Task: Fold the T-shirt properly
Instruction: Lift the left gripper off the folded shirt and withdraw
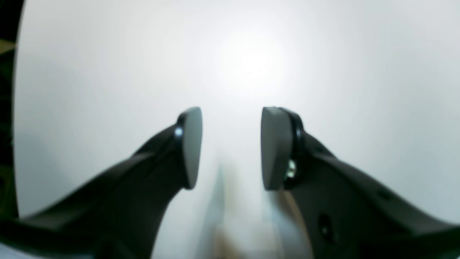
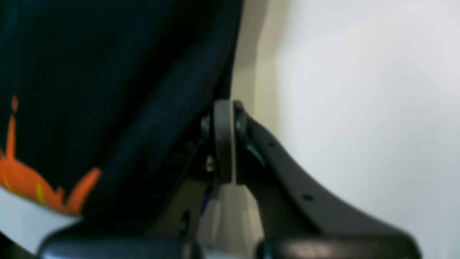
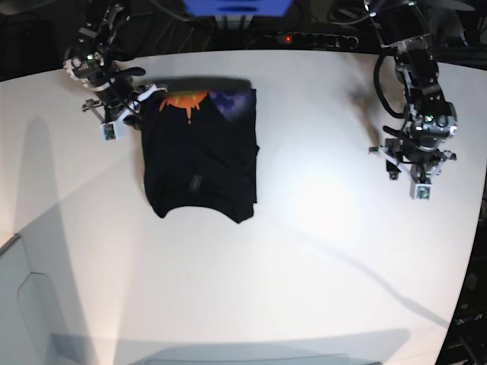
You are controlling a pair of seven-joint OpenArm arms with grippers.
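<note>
The black T-shirt point(image 3: 202, 156) lies folded on the white table point(image 3: 319, 228) at the left centre, with its orange-and-purple print point(image 3: 186, 101) showing along the far edge. My right gripper point(image 3: 141, 103) is at the shirt's far left corner. In the right wrist view this gripper point(image 2: 224, 144) is shut, pads pressed together. The T-shirt point(image 2: 107, 90) hangs close against its left finger, and I see no cloth between the pads. My left gripper point(image 3: 415, 163) hovers far to the right over bare table. Its fingers point(image 1: 231, 147) stand open and empty.
A power strip point(image 3: 312, 38) and cables lie beyond the table's far edge. A pale grey bin corner point(image 3: 19, 304) shows at the lower left. The table's right edge point(image 3: 475, 228) runs close to my left arm.
</note>
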